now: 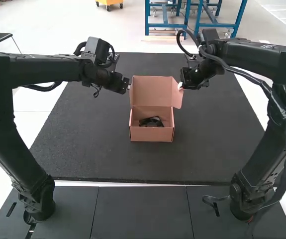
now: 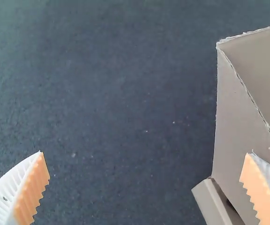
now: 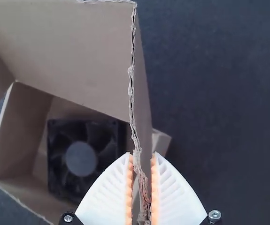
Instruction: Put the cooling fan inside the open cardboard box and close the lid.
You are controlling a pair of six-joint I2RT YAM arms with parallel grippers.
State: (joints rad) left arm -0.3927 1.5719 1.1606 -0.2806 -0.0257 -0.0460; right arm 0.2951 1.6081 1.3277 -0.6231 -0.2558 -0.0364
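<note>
Where the dark mat (image 1: 83, 144) lies between the two arms, we see a small cardboard box (image 1: 151, 132) standing open, and the cooling fan (image 3: 81, 159) lies flat on its floor. The fan is black and square-framed, with a round hub in the middle and curved blades around it. From the high view we make out a dark tangle on top of it that may be its lead, though we cannot tell for sure. The fan takes up much of the box's floor and sits below the rim.

The box is plain brown corrugated board, rectangular, with low walls. Its lid (image 1: 152, 90) stands upright from the back wall, and a side flap (image 1: 176, 99) at the lid's right end points forward. The flap's cut edge is rough and wavy.

The right gripper (image 3: 142, 157) is clamped on that flap, its white ribbed fingers (image 3: 113, 187) pressing orange pads (image 3: 131, 178) against both faces of the board. The left gripper (image 1: 129, 84) hangs at the lid's left edge with its fingers spread wide. One of its toothed orange pads (image 2: 259, 187) is just beside the board, and we cannot tell whether it touches. The mat has a fine, grainy, rubbery look.
</note>
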